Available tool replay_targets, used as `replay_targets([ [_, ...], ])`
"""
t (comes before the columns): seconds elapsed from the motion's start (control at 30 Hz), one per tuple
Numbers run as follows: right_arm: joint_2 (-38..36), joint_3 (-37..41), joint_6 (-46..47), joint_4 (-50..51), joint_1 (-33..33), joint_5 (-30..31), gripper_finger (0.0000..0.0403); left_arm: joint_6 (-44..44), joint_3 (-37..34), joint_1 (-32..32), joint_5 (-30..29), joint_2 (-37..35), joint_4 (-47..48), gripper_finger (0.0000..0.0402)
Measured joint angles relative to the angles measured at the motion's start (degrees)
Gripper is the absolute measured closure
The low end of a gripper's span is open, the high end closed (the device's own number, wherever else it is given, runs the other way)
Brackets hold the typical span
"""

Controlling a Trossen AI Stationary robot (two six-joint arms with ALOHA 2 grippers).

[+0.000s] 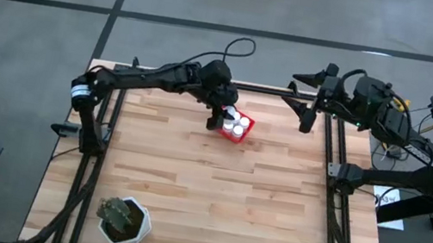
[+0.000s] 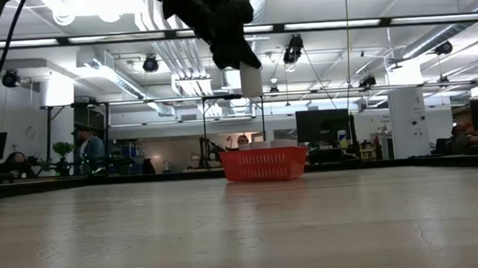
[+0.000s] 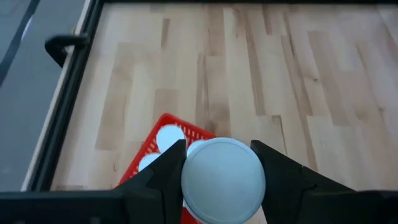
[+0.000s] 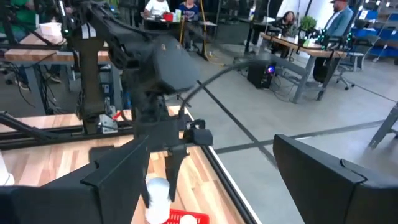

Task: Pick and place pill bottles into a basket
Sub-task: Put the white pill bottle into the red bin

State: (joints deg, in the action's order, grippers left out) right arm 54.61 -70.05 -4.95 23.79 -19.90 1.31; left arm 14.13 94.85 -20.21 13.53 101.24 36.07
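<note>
Two matte black jointed arms, looped black cable above left arm (image 1: 153, 78), white band near its base, black angular end effector fingers (image 3: 163, 180)

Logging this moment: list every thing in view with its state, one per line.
left gripper: shut on a pill bottle, held above the basket
right gripper: open, empty, parked at the table's far edge
basket: upright, bottles inside
plant pot: upright, near corner

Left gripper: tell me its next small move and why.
Probably lower straight down. The left gripper holds a pill bottle well above the red basket, which already holds other bottles; releasing from this height might bounce it out. The right gripper waits, open, at the table edge.
</note>
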Motion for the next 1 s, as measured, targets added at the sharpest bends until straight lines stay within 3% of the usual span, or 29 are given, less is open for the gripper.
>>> replay_targets([
  [0.8,-0.24,4.49,5.61,-3.21,0.0,-6.47,0.0076,-0.25,-17.81,-1.45,1.23,-4.36,-16.65,0.0261],
  [1.0,-1.92,10.8,7.58,-3.19,-0.04,-6.31,0.0076,-0.25,-19.52,-1.6,1.24,-5.55,-18.03,0.0261],
])
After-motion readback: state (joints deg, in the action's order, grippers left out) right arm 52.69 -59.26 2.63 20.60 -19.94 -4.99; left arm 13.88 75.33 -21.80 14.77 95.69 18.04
